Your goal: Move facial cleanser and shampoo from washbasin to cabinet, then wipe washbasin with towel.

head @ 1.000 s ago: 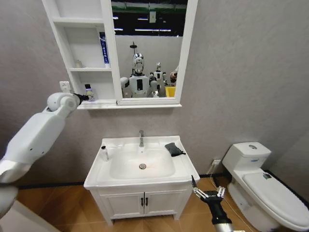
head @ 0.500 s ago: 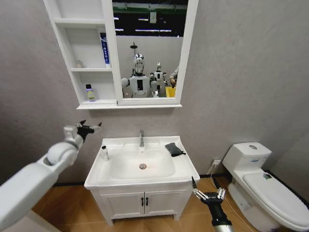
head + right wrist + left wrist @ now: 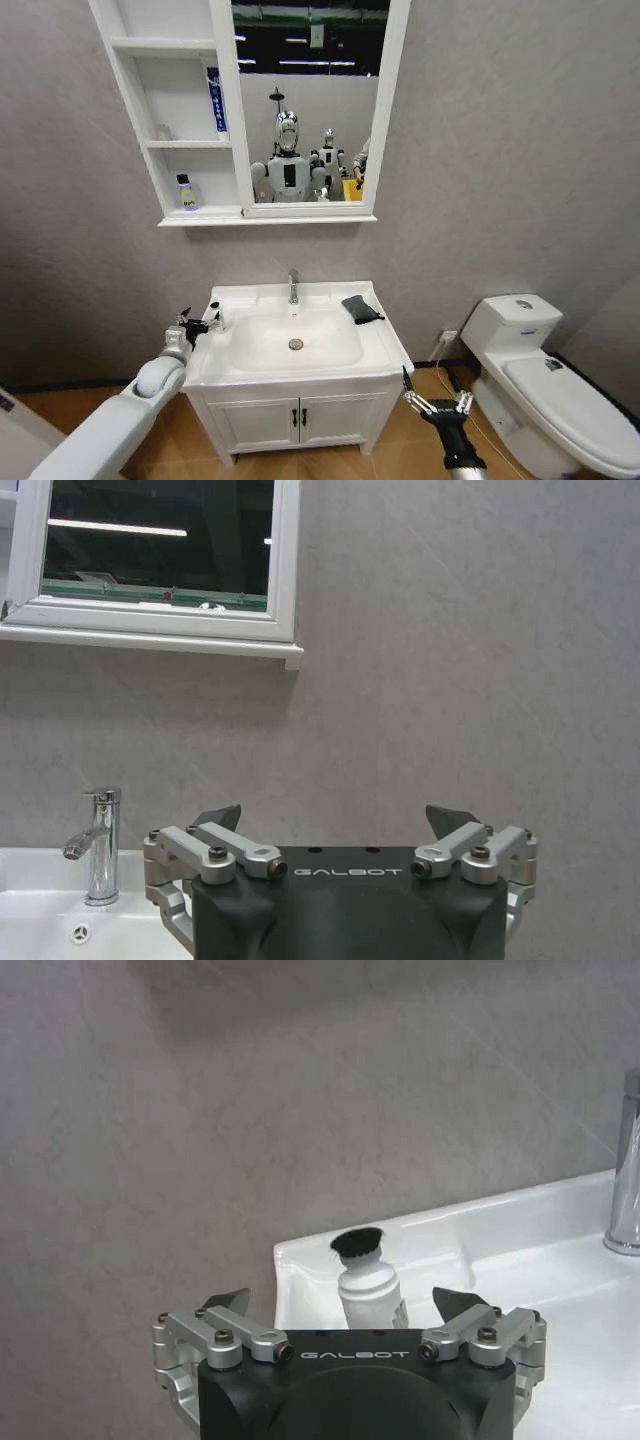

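Observation:
A small white bottle with a black cap (image 3: pixel 215 318) (image 3: pixel 368 1282) stands on the back left corner of the washbasin (image 3: pixel 300 375). My left gripper (image 3: pixel 197 325) (image 3: pixel 340 1302) is open just left of it, level with its body, one finger on each side in the left wrist view, not touching. A clear bottle with a black cap and yellow label (image 3: pixel 186 192) stands on the cabinet's (image 3: pixel 190 215) lowest shelf. The dark towel (image 3: pixel 358 308) lies on the washbasin's back right corner. My right gripper (image 3: pixel 435 405) (image 3: pixel 336 817) hangs open, low in front of the washbasin's right side.
A chrome tap (image 3: pixel 293 286) (image 3: pixel 627 1170) (image 3: pixel 97 845) rises at the washbasin's back centre. A blue tube (image 3: pixel 215 100) stands on the cabinet's middle shelf. The vanity doors (image 3: pixel 297 420) sit under the washbasin. A white toilet (image 3: pixel 545 385) is at the right.
My left arm came down from the cabinet's lowest shelf, leaving the clear bottle there, to the washbasin's left corner beside the white bottle. The right gripper has barely moved.

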Tool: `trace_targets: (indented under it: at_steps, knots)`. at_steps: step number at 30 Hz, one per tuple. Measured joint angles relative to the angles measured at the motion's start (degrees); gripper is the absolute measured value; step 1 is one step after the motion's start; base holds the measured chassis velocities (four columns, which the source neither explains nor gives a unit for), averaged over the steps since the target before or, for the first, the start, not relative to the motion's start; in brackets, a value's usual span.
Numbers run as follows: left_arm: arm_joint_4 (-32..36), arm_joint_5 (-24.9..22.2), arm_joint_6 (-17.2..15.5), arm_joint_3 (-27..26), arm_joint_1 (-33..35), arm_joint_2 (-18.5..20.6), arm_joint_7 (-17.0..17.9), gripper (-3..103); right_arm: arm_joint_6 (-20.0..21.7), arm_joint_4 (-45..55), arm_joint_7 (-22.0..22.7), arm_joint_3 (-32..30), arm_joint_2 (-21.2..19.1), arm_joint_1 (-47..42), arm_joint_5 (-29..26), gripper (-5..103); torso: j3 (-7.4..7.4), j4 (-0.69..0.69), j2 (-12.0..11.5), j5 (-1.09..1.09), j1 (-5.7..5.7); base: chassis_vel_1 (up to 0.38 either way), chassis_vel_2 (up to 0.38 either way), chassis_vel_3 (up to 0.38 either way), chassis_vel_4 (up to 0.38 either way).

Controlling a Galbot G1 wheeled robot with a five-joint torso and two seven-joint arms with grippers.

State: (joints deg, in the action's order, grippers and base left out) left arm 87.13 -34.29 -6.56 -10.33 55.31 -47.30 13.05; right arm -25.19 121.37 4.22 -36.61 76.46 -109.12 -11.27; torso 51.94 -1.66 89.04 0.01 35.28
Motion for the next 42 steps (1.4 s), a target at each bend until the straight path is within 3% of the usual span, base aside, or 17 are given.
trace_targets:
  at_steps: [13,17,20,21,23,26,30,32,37,39,40,42]
  knots:
    - [-8.3,0.9,-0.3,1.7,-4.6,-6.1,-1.9,100,0.0,-1.2,0.1,0.3,0.3,0.0,0.1,100,0.0,-0.02,0.0,-0.02,0.0,0.0,0.0,0.0,0.0]
    - [-10.5,0.4,-1.7,1.9,-5.9,-7.4,-2.7,85,-0.4,-1.4,-0.3,0.4,0.4,0.2,0.1,100,0.0,-0.01,0.0,-0.02,0.0,0.0,0.0,0.0,0.0]
    - [-11.3,0.5,-1.3,2.0,-6.2,-7.7,-3.6,80,-0.4,-1.6,-0.3,0.4,0.4,0.2,0.1,100,0.0,-0.01,0.0,-0.01,0.0,0.0,0.0,0.0,0.0]
    - [-11.8,0.8,-0.9,2.0,-6.2,-7.9,-4.2,68,-0.5,-1.7,-0.3,0.4,0.5,0.3,0.1,100,0.0,-0.01,0.0,-0.02,0.0,0.0,0.0,0.0,0.0]
    - [-12.1,1.0,-0.3,2.0,-6.3,-8.1,-4.7,63,-0.7,-1.9,-0.5,0.4,0.6,0.3,0.1,100,0.0,0.0,0.0,-0.01,0.0,0.0,0.0,0.0,0.0]
    - [-12.3,1.5,0.3,2.0,-6.2,-8.3,-5.4,47,-1.1,-2.1,-0.6,0.5,0.6,0.2,0.2,100,0.0,-0.01,0.0,-0.01,0.0,0.0,0.0,0.0,0.0]
    - [-12.0,1.5,0.3,1.7,-6.1,-8.3,-5.4,42,-1.1,-2.2,-0.6,0.4,0.5,0.3,0.1,100,0.0,0.0,0.0,-0.02,0.0,0.0,0.0,0.0,0.0]
    - [-9.5,1.5,0.3,1.4,-5.7,-7.3,-5.2,30,-1.1,-2.2,-0.5,0.4,0.3,0.5,0.0,100,0.01,-0.01,0.0,-0.04,0.0,0.0,0.0,0.0,0.0]
    - [-2.1,-1.5,-2.3,0.4,-4.2,-2.6,-1.8,30,-1.1,-2.3,-0.5,0.5,0.3,0.8,0.0,100,0.0,-0.01,0.0,-0.02,0.0,0.0,0.0,0.0,0.0]
    - [4.5,-5.2,-5.0,-0.8,-3.7,2.2,1.7,30,-1.2,-2.5,-0.5,0.8,0.4,1.0,0.0,100,0.0,0.02,0.0,-0.04,0.0,0.0,0.0,0.0,0.0]
    - [4.5,-5.2,-5.0,-0.8,-3.7,2.2,1.7,30,-1.2,-2.5,-0.5,0.8,0.4,1.0,0.0,100,0.0,0.02,0.0,-0.04,0.0,0.0,0.0,0.0,0.0]
    - [12.4,-11.1,-9.1,-1.5,-5.5,7.4,6.1,30,-1.2,-2.7,-0.5,1.1,0.5,1.3,0.0,100,0.0,0.03,0.0,-0.02,-0.01,0.0,0.0,0.0,0.0]
